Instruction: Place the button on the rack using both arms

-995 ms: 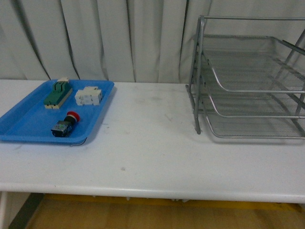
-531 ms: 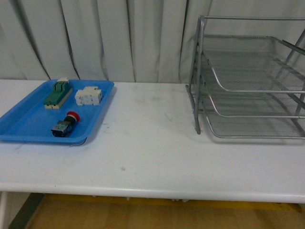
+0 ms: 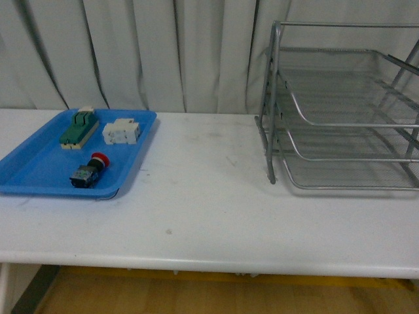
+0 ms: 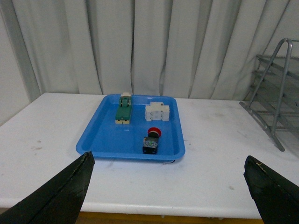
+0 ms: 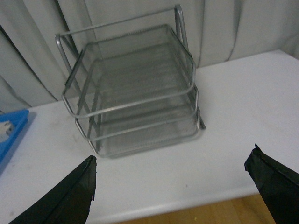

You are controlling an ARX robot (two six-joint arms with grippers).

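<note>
The button (image 3: 89,171) (image 4: 152,140), red cap on a black and blue body, lies on its side in the blue tray (image 3: 39,171) (image 4: 107,140) at the table's left. The silver three-tier wire rack (image 3: 340,118) (image 5: 135,88) stands at the right, its tiers bare. Neither arm shows in the front view. In the left wrist view my left gripper (image 4: 170,186) is open, well back from the tray near the table's front edge. My right gripper (image 5: 173,186) is open too, over the front edge facing the rack, with nothing between its fingers.
A green and beige block (image 3: 80,127) (image 4: 123,110) and a white terminal block (image 3: 122,131) (image 4: 157,112) also lie in the blue tray. The white table (image 3: 209,196) runs between tray and rack. Grey curtains hang behind.
</note>
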